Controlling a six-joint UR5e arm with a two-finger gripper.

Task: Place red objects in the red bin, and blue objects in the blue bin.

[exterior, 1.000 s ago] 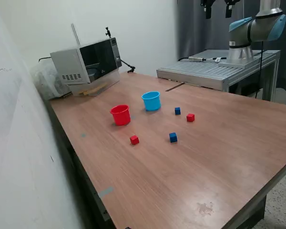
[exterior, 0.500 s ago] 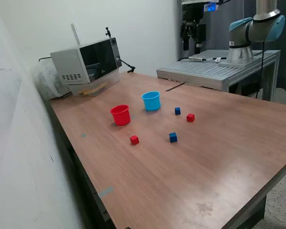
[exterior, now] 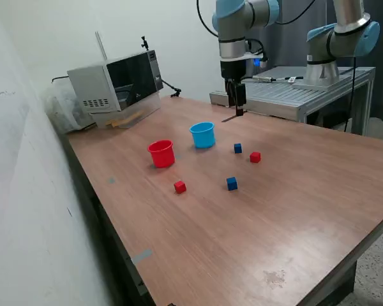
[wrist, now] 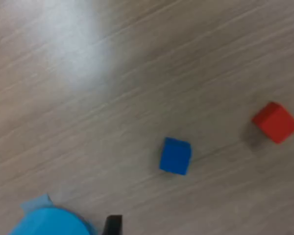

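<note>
Desk (exterior: pixel 293 210), wood-grain, carrying, from the exterior view's left to right: a small tapered red plastic cup (exterior: pixel 161 153); a small red cube (exterior: pixel 180 187) lying in front of it; a light blue tapered plastic cup (exterior: pixel 203 135); a dark blue cube (exterior: pixel 232 183); a second dark blue cube (exterior: pixel 237 148); a second red cube (exterior: pixel 255 157). Nothing is sitting in either cup. The hand (exterior: pixel 235 102) is hanging well above the desk beyond the blue cup, carrying nothing; it is fully open. Risks: the second dark blue cube and second red cube are lying near each other, so a wide descent may be nudging the neighbour; either light cup may be tipping if clipped.
</note>
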